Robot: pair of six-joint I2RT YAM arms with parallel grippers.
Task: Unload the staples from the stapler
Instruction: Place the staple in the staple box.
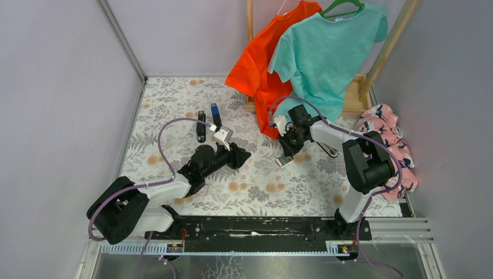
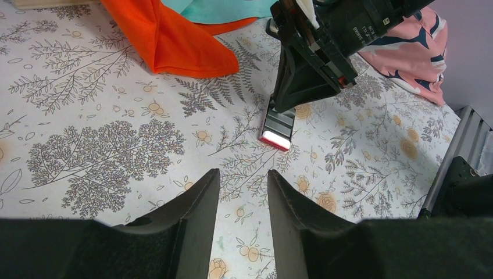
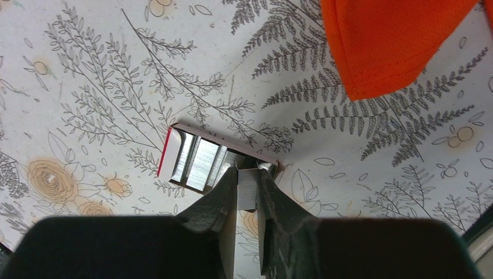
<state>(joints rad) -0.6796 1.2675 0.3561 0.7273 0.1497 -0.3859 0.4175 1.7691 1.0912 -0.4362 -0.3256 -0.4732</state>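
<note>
**mika:** Where are the staples (image 3: pixel 197 161) sitting?

**jo:** They're silvery strips lying in the red-and-white card (image 3: pixel 165 152), right at the right gripper (image 3: pixel 249 173). Its jaws are down to a slit around one pale strip. Can't tell if it's actually gripped. The stapler (image 1: pixel 200 127) lies well apart, about 3 o'clock from them in the top view.

**mika:** And the left gripper (image 2: pixel 243 174)?

**jo:** Partly open, nothing in it. For the pick, I'd pinch the strip square across its sides and lift straight up, so the card doesn't drag along.

**mika:** Any labels?

**jo:** White lettering on the right arm's black housing (image 2: pixel 363 29), too small to read.
</note>
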